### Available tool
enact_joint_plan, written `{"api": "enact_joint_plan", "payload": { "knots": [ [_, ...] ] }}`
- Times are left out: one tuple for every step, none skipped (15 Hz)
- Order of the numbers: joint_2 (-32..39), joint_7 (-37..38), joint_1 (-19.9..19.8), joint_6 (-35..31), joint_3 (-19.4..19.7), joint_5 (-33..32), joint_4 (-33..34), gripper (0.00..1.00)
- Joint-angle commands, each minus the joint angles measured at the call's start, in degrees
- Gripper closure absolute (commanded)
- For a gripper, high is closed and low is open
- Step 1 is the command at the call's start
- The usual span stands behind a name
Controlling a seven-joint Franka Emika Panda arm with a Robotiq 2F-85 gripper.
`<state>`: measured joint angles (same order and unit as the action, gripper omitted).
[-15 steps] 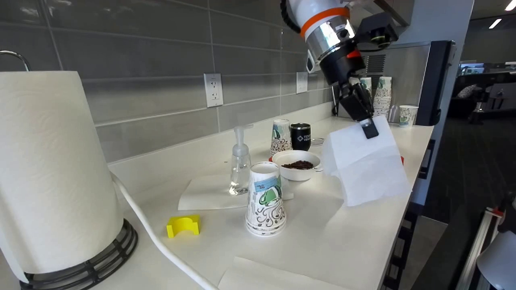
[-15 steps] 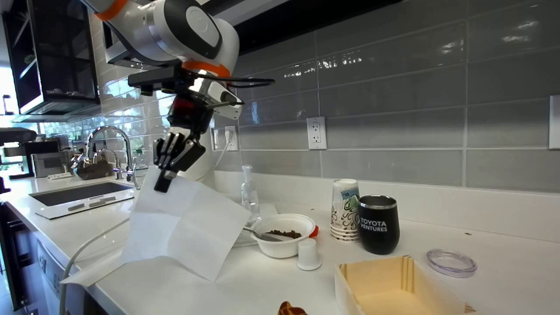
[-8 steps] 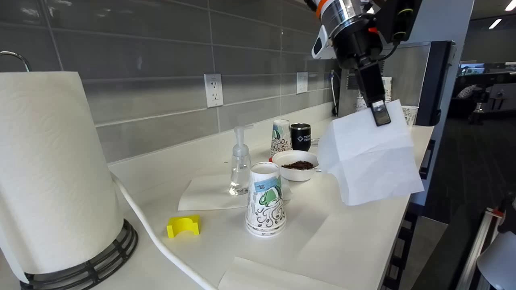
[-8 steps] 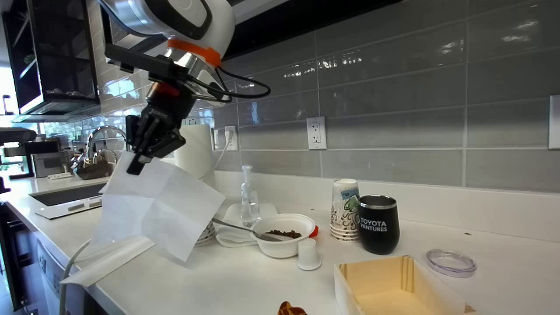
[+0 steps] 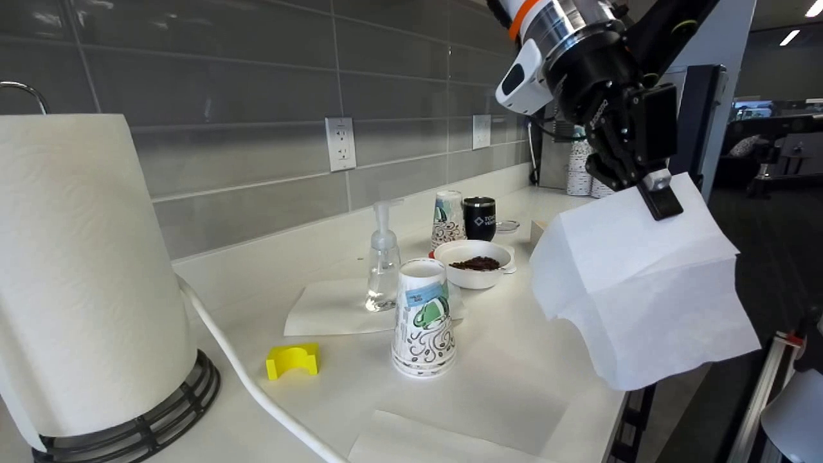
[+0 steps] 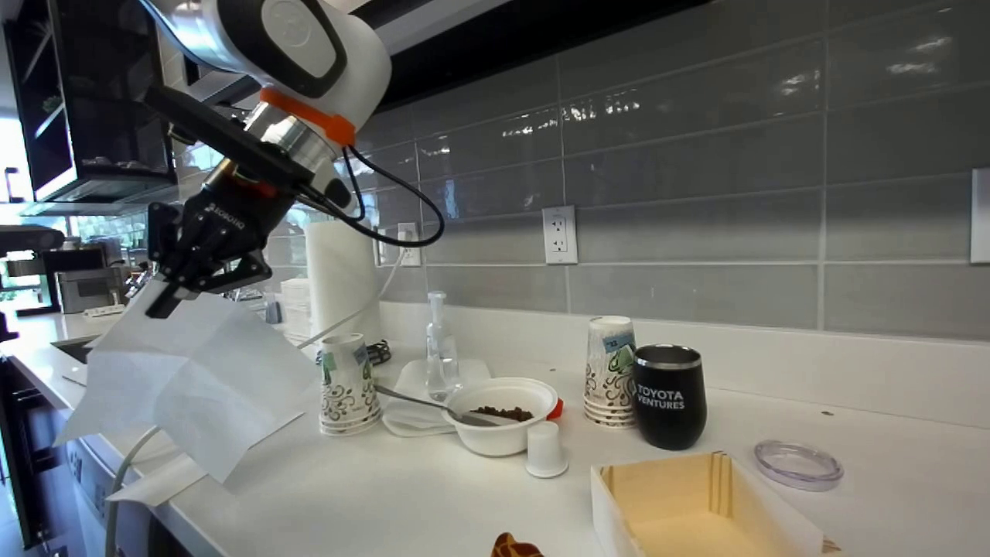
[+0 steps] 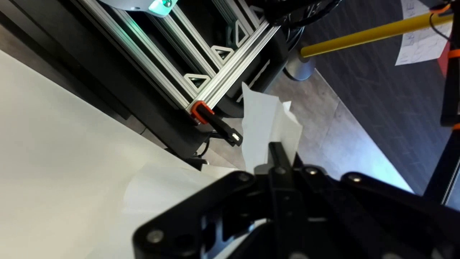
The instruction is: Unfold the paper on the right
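"Grey tiles [image 5: 244, 145] back the white counter [image 6: 371, 510]; where do you have the paper [image 5: 649, 289]?"

"Your gripper [image 5: 663, 200] pinches it near the top, and it hangs, visibly creased, at the counter's edge."

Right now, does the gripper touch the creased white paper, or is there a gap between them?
Touching. In both exterior views, the creased white paper hangs from the gripper, whose shut jaws pinch it near its upper edge.
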<state>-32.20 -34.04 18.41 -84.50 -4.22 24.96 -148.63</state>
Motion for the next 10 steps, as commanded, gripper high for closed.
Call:
{"api": "enact_joint_plan", "payload": {
  "knots": [
    [4.61,-9.18,1.51,1.99,1.13,2.73,1.37,1.00],
    [6.09,-11.40,1.58,2.69,1.01,3.22,2.04,1.00],
    [7.33,-13.67,1.57,3.38,0.85,3.65,2.42,1.00],
    [8.63,-15.99,1.49,4.17,0.68,3.88,2.86,1.00],
    [9.81,-18.32,1.34,5.17,0.61,4.09,3.28,1.00],
    [11.02,-21.05,1.04,6.28,0.64,3.69,3.86,1.00],
    [11.97,-23.57,0.71,7.42,0.64,3.32,4.44,1.00],
    [12.91,-25.71,0.17,8.43,0.69,2.87,5.04,1.00],
    [13.92,-27.38,-0.48,9.31,0.75,2.49,5.59,1.00],
    [14.81,-28.83,-1.19,10.20,0.84,2.12,6.19,1.00]
  ]
}}
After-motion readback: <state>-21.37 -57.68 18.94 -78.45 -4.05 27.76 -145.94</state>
